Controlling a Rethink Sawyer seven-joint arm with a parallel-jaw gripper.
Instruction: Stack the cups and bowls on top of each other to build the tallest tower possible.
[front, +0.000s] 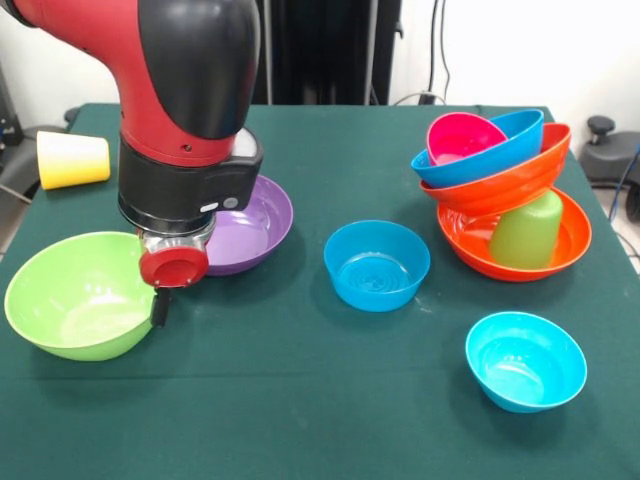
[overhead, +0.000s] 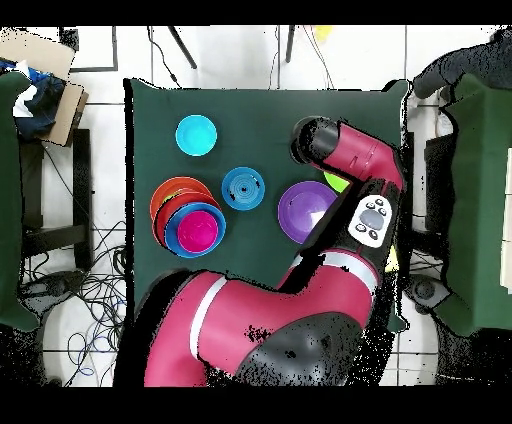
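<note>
- Hanging over the lime green bowl's (front: 80, 293) right rim, the gripper (front: 160, 305) shows one dark tip; whether its fingers are wide or narrow cannot be told.
- Purple bowl (front: 255, 228) sits just behind it.
- Leaning tower (front: 505, 195) stands at the table's (front: 300, 400) far right: orange bowl, green cup (front: 527, 232), orange, blue and pink bowls.
- Blue bowl (front: 377, 264) and cyan bowl (front: 525, 360) sit apart; yellow cup (front: 73, 159) lies far left.

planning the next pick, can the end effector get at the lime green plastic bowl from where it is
Probably yes: the end effector hangs right at the rim of the glossy lime green plastic bowl, which sits open side up with nothing inside it or between them.
</note>
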